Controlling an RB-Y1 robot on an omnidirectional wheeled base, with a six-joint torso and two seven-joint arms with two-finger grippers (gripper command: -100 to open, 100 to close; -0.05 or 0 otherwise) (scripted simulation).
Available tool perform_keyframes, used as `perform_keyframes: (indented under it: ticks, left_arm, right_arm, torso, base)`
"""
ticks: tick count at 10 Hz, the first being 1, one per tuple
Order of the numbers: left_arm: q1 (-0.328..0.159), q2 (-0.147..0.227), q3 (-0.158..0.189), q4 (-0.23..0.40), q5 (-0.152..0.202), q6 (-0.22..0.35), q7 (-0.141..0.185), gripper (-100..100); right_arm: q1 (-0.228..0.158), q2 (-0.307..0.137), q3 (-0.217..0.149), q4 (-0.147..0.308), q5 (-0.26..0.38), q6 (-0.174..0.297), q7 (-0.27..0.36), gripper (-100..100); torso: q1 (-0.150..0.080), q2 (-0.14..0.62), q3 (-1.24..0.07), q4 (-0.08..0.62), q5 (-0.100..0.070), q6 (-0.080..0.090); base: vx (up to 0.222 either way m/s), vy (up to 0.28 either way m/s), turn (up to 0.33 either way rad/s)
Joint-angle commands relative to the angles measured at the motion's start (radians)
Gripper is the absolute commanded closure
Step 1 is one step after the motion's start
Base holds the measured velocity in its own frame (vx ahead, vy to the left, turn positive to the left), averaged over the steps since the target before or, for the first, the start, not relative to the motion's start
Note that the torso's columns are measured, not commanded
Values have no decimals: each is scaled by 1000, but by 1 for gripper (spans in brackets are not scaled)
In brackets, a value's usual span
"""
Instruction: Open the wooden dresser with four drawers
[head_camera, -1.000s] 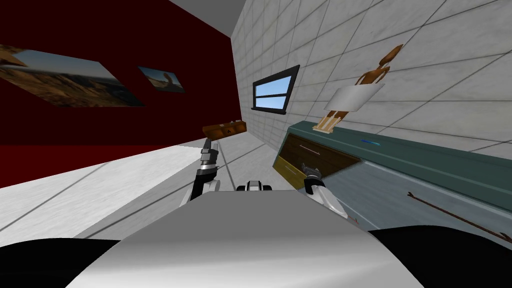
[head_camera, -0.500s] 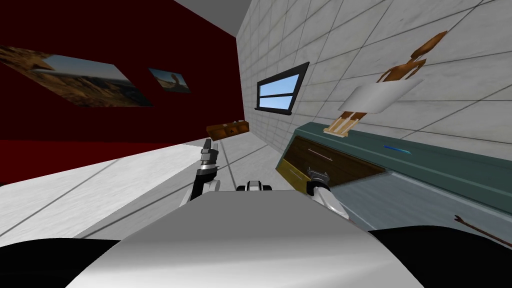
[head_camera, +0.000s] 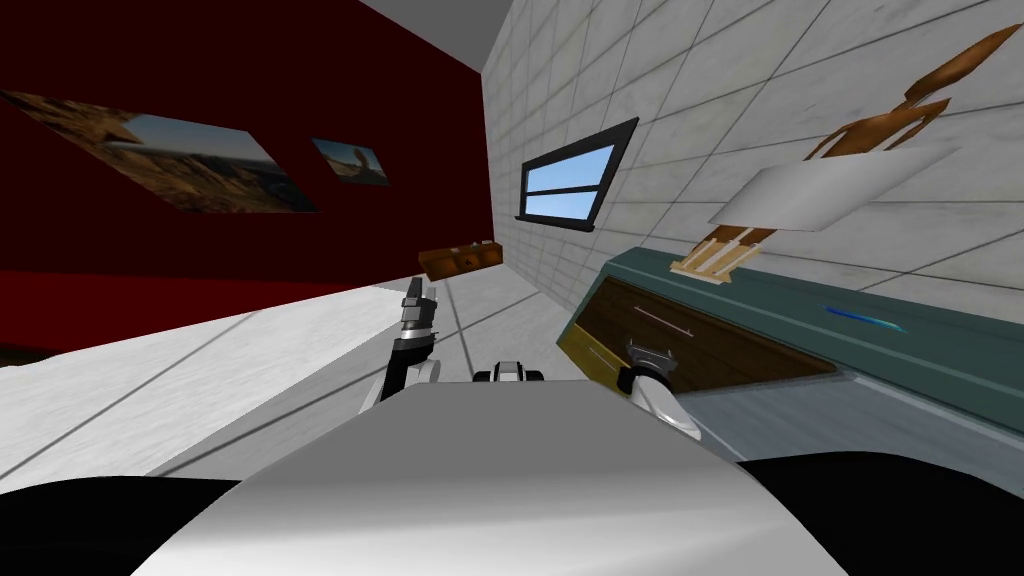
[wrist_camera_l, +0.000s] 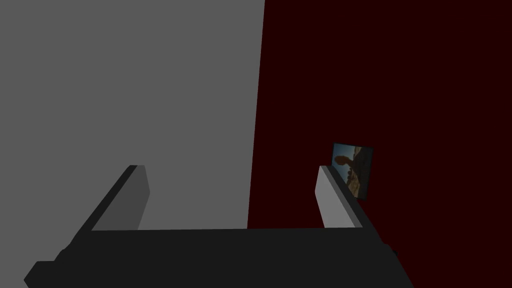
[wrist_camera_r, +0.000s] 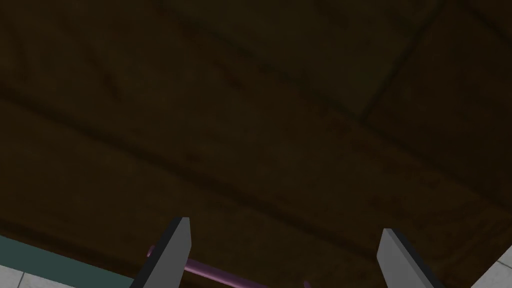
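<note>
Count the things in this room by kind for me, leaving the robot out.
Wall pictures: 2, large picture, small picture
Window: 1
Dresser: 1
Far brown cabinet: 1
Easel on the dresser: 1
Blue item on the dresser: 1
Total: 7

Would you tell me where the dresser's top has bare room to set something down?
Free: the teal dresser top between the easel and the thin blue item, and beyond that item. Crowded: the end where the easel stands, above the drawer the open right end effector faces.
</note>
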Motion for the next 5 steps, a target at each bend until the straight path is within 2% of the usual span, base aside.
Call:
perform_keyframes:
  ticks: [1, 3, 4, 5]
  left_arm:
    - [0, 0, 0, 0, 0, 0, 0, 0]
    - [0, 0, 0, 0, 0, 0, 0, 0]
    - [0, 0, 0, 0, 0, 0, 0, 0]
    - [0, 0, 0, 0, 0, 0, 0, 0]
  right_arm:
    - [-4, -25, -19, 62, 94, 68, 10, -100]
    - [-8, -50, -32, 111, 175, 127, 22, -100]
    - [-8, -50, -32, 111, 188, 133, 22, -100]
    - [-9, -63, -39, 132, 224, 159, 28, -100]
  torso:
    - [1, -2, -1, 0, 0, 0]
    - [1, -5, -3, -1, 1, 0]
    - [2, -3, -2, -1, 1, 0]
    - [0, 1, 1, 0, 0, 0]
  base:
    - [121, 72, 106]
    - [145, 70, 140]
    - [88, 62, 24]
    - [71, 33, 62]
